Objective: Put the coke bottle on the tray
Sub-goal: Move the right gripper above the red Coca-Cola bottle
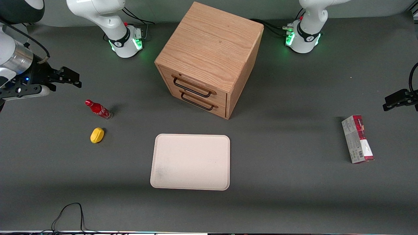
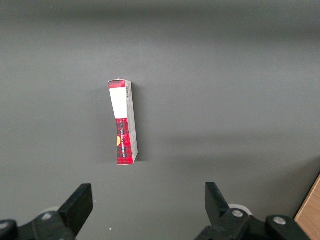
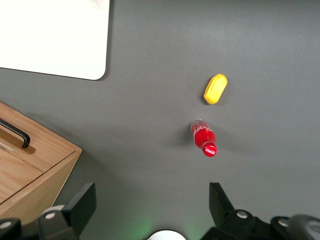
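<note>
The coke bottle (image 1: 98, 109), small and red with a red cap, stands on the dark table toward the working arm's end. It shows from above in the right wrist view as the coke bottle (image 3: 204, 139). The pale beige tray (image 1: 191, 161) lies flat and bare in front of the drawer cabinet, nearer to the front camera; one rounded corner of the tray (image 3: 55, 35) shows in the right wrist view. My right gripper (image 1: 73, 79) hangs above the table, farther from the front camera than the bottle and apart from it. That gripper (image 3: 152, 200) is open and holds nothing.
A yellow lemon-shaped object (image 1: 97, 135) lies beside the bottle, nearer to the front camera, also seen as the lemon (image 3: 215, 88). The wooden drawer cabinet (image 1: 210, 55) stands mid-table. A red and grey carton (image 1: 357, 138) lies toward the parked arm's end.
</note>
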Robot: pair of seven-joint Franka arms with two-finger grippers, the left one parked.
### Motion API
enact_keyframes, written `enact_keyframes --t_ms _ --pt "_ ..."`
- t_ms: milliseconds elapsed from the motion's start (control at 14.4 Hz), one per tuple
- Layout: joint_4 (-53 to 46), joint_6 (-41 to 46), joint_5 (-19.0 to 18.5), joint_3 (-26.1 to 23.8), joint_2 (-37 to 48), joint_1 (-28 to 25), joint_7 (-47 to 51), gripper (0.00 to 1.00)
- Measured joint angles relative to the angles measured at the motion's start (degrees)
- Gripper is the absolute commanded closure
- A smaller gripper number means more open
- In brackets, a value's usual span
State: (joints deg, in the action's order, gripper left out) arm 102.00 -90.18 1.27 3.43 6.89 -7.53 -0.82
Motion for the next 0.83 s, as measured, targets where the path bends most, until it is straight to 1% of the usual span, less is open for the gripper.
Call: enact_keyframes --t_ms 832 --pt "-1.0 2.6 0.0 -0.3 -0.6 0.1 0.5 0.0"
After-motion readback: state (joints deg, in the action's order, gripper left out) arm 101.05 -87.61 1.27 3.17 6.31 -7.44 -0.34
